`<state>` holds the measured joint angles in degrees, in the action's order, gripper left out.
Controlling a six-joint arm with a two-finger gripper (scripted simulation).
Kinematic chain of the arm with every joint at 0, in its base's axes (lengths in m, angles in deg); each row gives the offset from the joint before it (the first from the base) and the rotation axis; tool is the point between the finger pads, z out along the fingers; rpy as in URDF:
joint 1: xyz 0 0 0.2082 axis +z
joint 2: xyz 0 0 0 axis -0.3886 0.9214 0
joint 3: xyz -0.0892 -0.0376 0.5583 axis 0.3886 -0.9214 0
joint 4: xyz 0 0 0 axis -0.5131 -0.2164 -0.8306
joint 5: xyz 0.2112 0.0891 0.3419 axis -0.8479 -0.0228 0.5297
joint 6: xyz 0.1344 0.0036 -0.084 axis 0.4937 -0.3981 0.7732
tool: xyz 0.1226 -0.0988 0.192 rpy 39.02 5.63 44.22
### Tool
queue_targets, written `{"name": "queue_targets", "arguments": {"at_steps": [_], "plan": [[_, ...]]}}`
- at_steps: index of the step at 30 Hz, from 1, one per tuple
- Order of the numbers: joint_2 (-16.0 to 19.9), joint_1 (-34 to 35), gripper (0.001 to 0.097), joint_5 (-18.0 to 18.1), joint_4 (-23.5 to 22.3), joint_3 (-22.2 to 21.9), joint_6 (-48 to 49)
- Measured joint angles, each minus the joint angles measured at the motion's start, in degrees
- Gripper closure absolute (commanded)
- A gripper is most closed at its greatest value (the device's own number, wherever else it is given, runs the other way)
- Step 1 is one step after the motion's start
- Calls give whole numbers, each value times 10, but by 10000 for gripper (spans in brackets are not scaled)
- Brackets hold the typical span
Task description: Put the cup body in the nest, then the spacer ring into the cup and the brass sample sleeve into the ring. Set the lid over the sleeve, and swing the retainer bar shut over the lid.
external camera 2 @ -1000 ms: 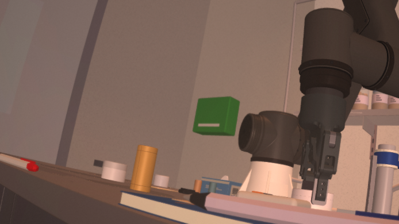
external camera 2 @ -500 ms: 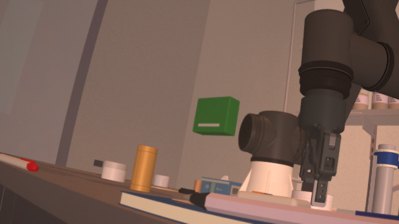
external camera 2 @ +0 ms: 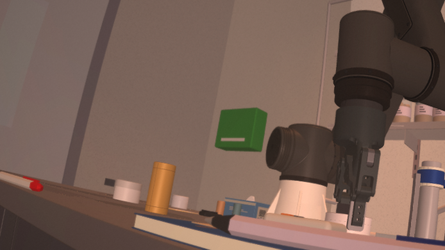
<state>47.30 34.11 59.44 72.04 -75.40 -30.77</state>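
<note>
The white cup body sits low at the right end of the bench behind the pinkish barrel of a marker, and I grip it with my gripper, which comes straight down from the dark arm. Its lower part is hidden behind the marker's barrel. The brass sample sleeve stands upright far to the left. A wider white cylinder stands behind it to the left. A small white cylinder stands just right of the sleeve.
The robot's white base rises directly left of the gripper. A book lies along the bench front with a black-tipped marker on it. A grey and blue post stands at right. A red-capped marker lies far left.
</note>
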Motion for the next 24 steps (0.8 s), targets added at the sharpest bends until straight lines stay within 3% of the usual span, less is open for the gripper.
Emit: {"name": "queue_targets", "arguments": {"at_steps": [24], "plan": [[0,0,191,0,0,0,0]]}}
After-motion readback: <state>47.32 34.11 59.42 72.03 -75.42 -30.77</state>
